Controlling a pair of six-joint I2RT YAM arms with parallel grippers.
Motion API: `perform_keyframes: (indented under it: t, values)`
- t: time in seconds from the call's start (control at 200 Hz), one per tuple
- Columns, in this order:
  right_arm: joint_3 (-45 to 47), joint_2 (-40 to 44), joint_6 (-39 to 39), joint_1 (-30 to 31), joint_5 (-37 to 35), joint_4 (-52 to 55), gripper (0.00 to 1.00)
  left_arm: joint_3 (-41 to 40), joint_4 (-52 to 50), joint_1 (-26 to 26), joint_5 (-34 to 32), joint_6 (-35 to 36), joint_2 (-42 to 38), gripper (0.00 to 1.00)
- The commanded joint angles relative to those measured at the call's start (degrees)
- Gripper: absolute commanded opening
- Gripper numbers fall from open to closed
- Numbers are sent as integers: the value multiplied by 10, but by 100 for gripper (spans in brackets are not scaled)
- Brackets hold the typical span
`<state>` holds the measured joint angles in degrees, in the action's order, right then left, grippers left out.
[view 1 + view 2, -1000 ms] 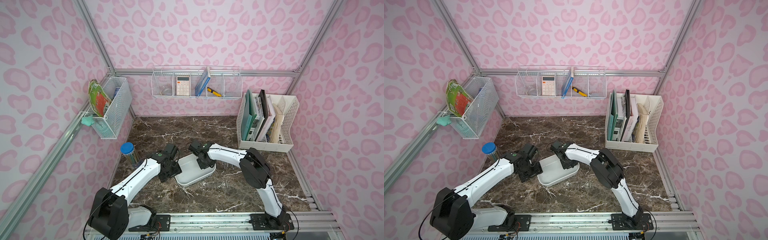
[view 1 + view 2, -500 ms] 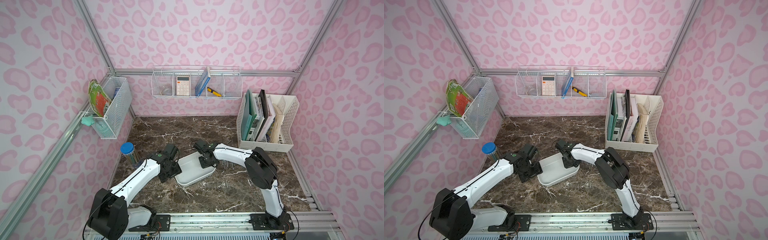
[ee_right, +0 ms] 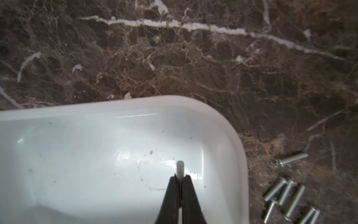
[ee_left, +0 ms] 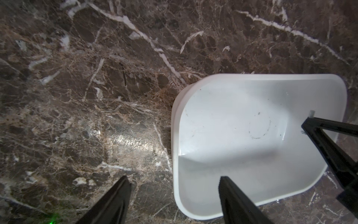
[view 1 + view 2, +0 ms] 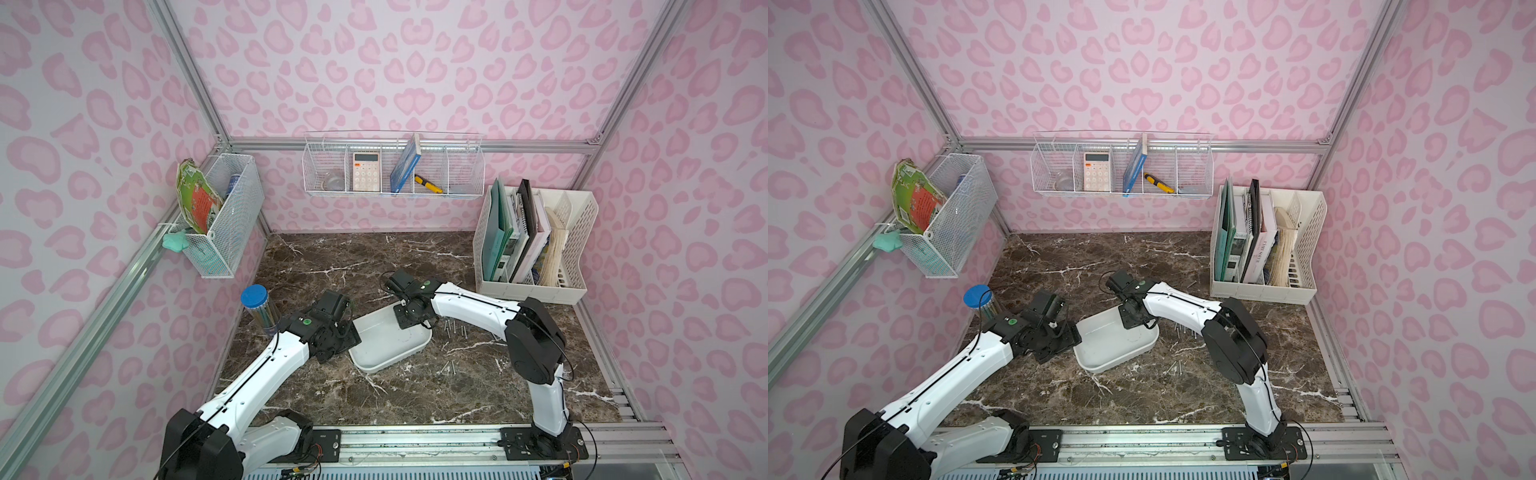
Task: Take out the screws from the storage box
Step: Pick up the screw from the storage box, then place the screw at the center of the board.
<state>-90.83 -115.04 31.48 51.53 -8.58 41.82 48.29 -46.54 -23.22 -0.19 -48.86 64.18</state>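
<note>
Over the last second the right arm's elbow has swung outward to the right, and the right gripper [image 3: 180,177] has pinched shut. It holds one silver screw [image 3: 180,168], whose blunt end pokes out past the black fingertips, over the floor of the white storage tray [image 3: 193,101] near a rounded corner. Whether the screw touches the floor cannot be told. Just outside that corner, loose screws [image 3: 286,197] lie in a small cluster on the dark marble surface [image 3: 213,67], with one more lying a little apart from them. In a top view a pair of screws [image 5: 454,368] lies on the surface beside the tray's long side. The left gripper [image 4: 174,182] stands wide open at the tray's opposite end, one finger [image 4: 230,192] over the tray's inside and the other over the surface.
</note>
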Motion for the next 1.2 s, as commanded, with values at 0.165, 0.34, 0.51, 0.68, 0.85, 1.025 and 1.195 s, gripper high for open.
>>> perform_keyframes:
  t: [0.165, 0.34, 0.51, 0.68, 0.85, 1.025, 1.195]
  values:
    - [65, 109, 25, -27, -45, 14, 5, 0, 39, 0, -36, 45, -53, 78]
    - [168, 196, 41, -66, -71, 2, 5, -28, 89, 0, -68, 73, -125, 80]
    - [256, 219, 41, -94, -37, -44, 5, -53, 110, 0, -80, 80, -171, 81]
    - [311, 209, 43, -99, -27, -96, 6, -40, 98, 0, -4, 103, -153, 81]
    - [339, 195, 44, -100, -24, -119, 8, -28, 92, 0, 15, 101, -136, 82]
    - [360, 196, 43, -104, -23, -129, 11, 2, 66, 0, -3, 85, -115, 93]
    - [367, 203, 39, -107, -14, -137, 17, 35, 64, 1, 4, 114, -99, 99]
